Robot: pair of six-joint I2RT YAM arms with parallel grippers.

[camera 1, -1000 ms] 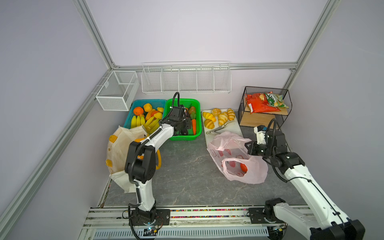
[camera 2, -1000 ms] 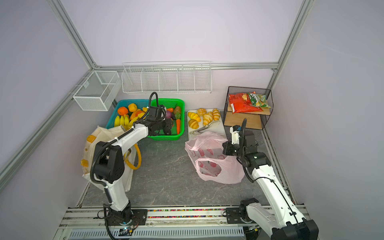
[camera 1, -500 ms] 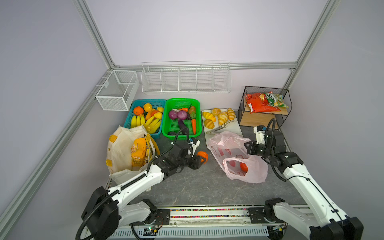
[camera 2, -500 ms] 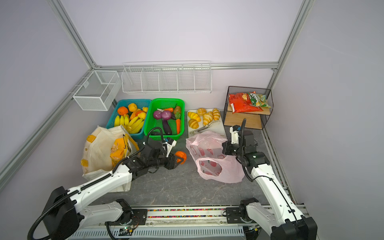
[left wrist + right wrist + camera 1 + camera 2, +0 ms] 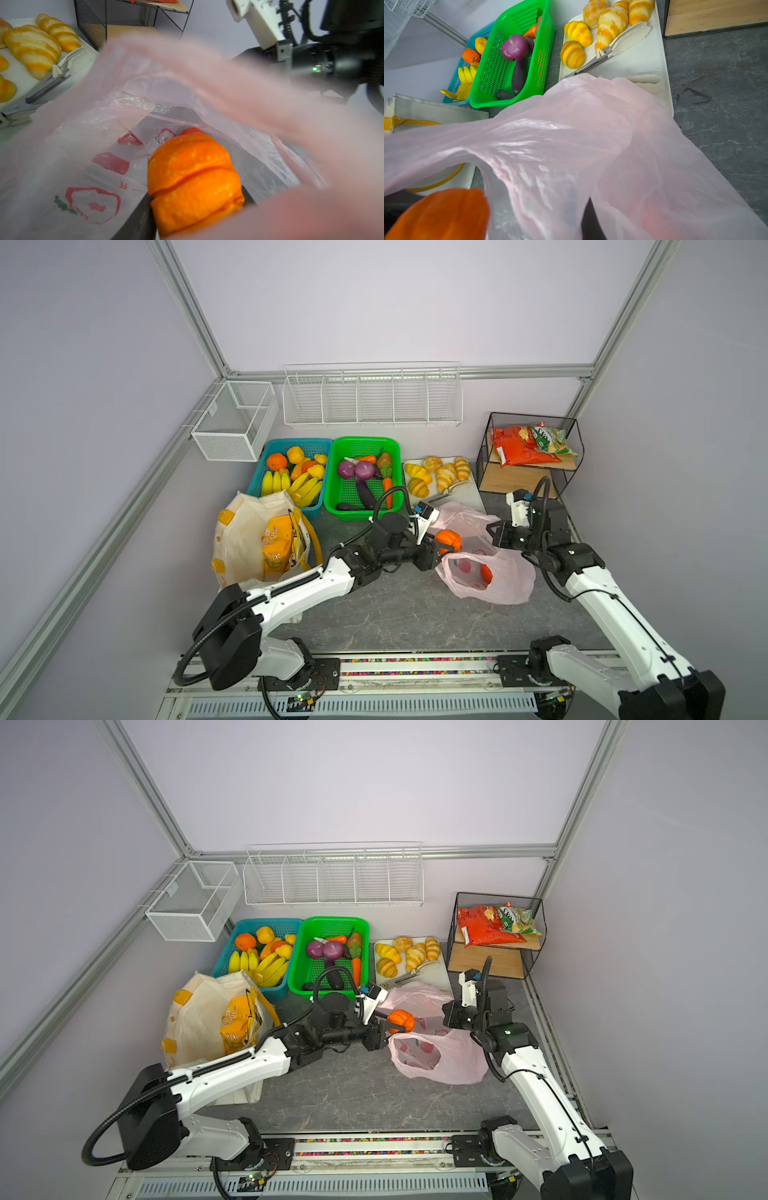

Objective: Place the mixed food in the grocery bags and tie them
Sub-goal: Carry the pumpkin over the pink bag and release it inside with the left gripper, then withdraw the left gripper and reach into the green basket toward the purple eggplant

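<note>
Left wrist view puts the pumpkin [image 5: 193, 182] right in front of you, clamped between the jaws of the left gripper [image 5: 194, 206], with the mouth of the pink bag [image 5: 52, 170] gaping just beyond it. In both top views the pumpkin hangs at the bag's rim, above the opening and not yet inside. The right gripper [image 5: 495, 532] is pinched shut on the bag's upper edge on the side opposite the pumpkin, lifting it. That pinch seems to be what props the mouth open.

Your step is the drop, and I judge the pumpkin isn't deep enough yet. Carry it past the rim and down toward the bag's floor before you open the jaws. Released at the lip, a round toy like this would likely roll back out onto the table. The film looks thin and slack, with a loose fold drooping close to the lens, so enter through the middle of the mouth and watch that no plastic gets trapped between a finger and the pumpkin.

Hold the right pinch steady rather than pulling harder, which could flatten the opening. A red round item [image 5: 485, 572] already lies inside the bag, so aim beside it. Beyond the bag, the green basket [image 5: 332, 472] holds onions [image 5: 359, 469] and an eggplant [image 5: 365, 495].
</note>
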